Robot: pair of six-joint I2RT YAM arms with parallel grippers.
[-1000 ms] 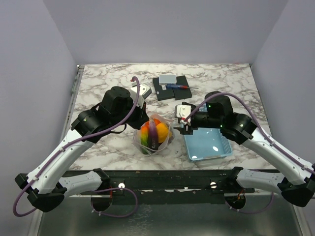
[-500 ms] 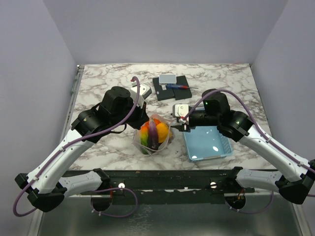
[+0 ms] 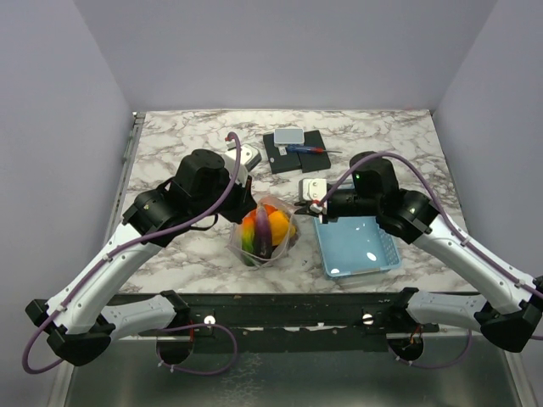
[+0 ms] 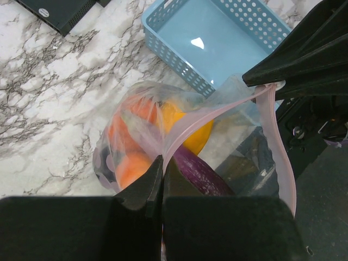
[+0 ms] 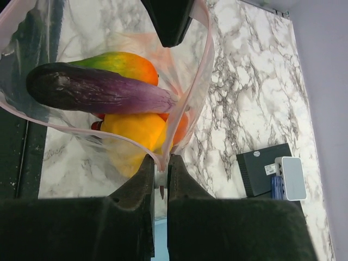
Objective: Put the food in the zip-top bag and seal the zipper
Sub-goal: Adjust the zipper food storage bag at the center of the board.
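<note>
The zip-top bag (image 3: 265,236) hangs open between both grippers, near the table's front middle. Inside lies the food: a purple eggplant (image 5: 98,89), a green-to-orange piece (image 5: 117,61), a yellow piece (image 5: 133,130) and orange pieces (image 4: 133,166). My left gripper (image 4: 162,160) is shut on the left end of the pink zipper (image 4: 217,111). At the opposite end of the zipper (image 5: 204,70), my right gripper (image 5: 161,160) is shut on the strip. The bag's mouth gapes between the two grips. Seen from above, the left gripper (image 3: 251,207) and right gripper (image 3: 307,212) flank the bag.
A light-blue basket (image 3: 327,254) sits just right of the bag, under the right arm. Black boxes (image 3: 293,151) with a white device and a blue-red tool lie at the back. A white object (image 3: 243,156) is mounted on the left wrist.
My right gripper closed on the pink strip at the bag's right corner. The left gripper kept its grip and stayed put.
</note>
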